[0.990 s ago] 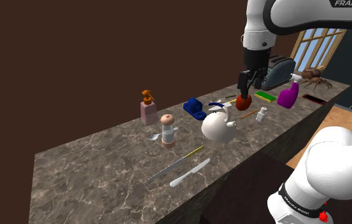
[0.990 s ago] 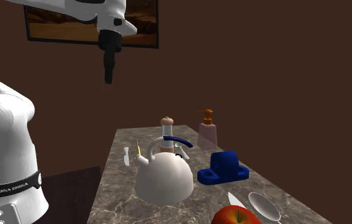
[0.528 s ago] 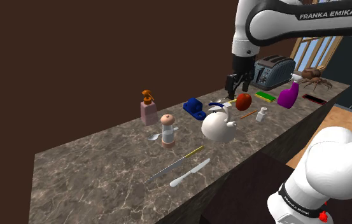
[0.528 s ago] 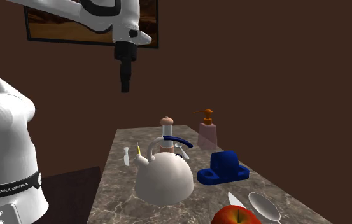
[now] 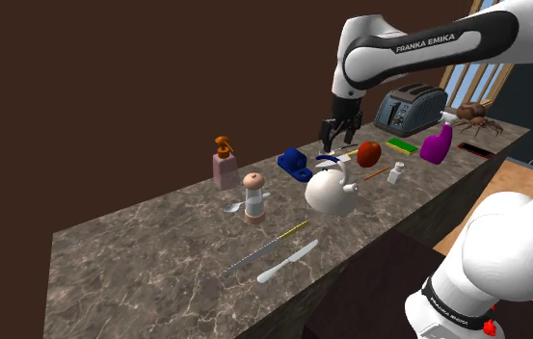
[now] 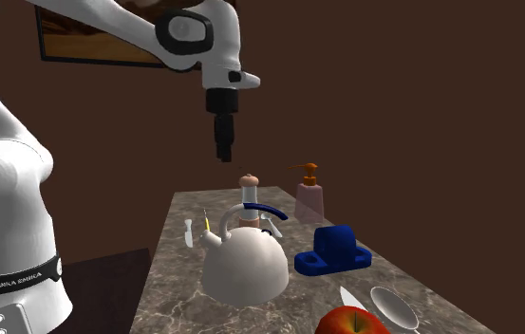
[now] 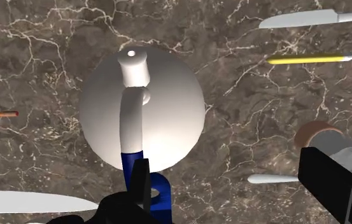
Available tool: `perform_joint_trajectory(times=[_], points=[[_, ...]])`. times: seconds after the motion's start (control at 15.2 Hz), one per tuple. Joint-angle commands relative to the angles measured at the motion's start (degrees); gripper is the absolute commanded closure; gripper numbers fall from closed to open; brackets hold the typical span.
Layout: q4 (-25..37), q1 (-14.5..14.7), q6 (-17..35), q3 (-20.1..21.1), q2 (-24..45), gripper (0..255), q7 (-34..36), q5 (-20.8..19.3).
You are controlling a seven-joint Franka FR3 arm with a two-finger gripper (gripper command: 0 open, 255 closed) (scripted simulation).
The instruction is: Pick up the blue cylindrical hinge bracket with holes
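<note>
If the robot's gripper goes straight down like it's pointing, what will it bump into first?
Probably the white kettle: the gripper points down with one finger over its blue handle. It might just miss and touch the counter beside it.

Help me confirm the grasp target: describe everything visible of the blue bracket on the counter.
The blue bracket is plain deep blue: a flat base plate with a flange at each end and a raised rounded block on top. Its holes are too small to make out. It sits flat on the marbled countertop between the soap dispenser and the white kettle, touching neither; nothing grips it.
</note>
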Motion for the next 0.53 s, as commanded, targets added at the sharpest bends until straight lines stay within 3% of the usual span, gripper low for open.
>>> perform_joint_trajectory(times=[0.0,0.46], points=[[1.8,-0.1,4.1,-1.4,4.8,0,-0.9,1.0],[8.7,-0.2,14.1,-4.9,18.8,0,-4.5,6.7]])
